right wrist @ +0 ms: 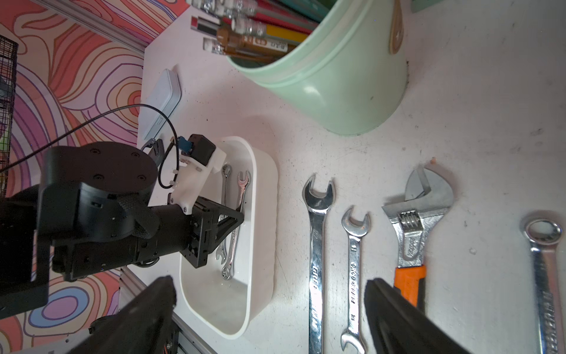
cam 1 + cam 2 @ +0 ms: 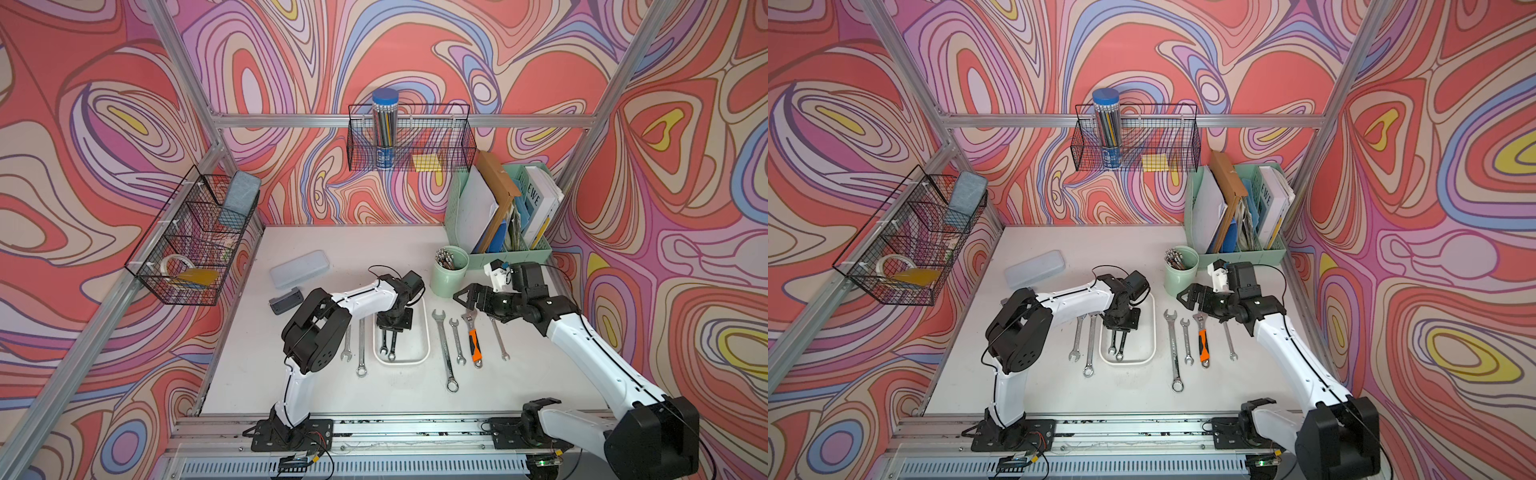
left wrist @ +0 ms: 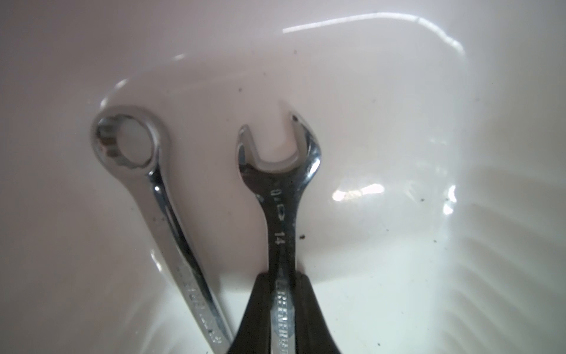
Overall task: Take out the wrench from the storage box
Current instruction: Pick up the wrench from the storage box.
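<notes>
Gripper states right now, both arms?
Left gripper: shut on the wrench marked 14, inside the box.
Right gripper: open, holding nothing.

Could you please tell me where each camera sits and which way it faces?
Top views: high behind the robot, looking down and forward over the table; left arm, right arm, left pincer, right pincer show.
Left wrist: close above the storage box, looking along the shut left pincer, clamped on a wrench.
Right wrist: low over the table, facing the storage box; open right pincer, left arm show.
Shared: both wrist views show that wrench.
</notes>
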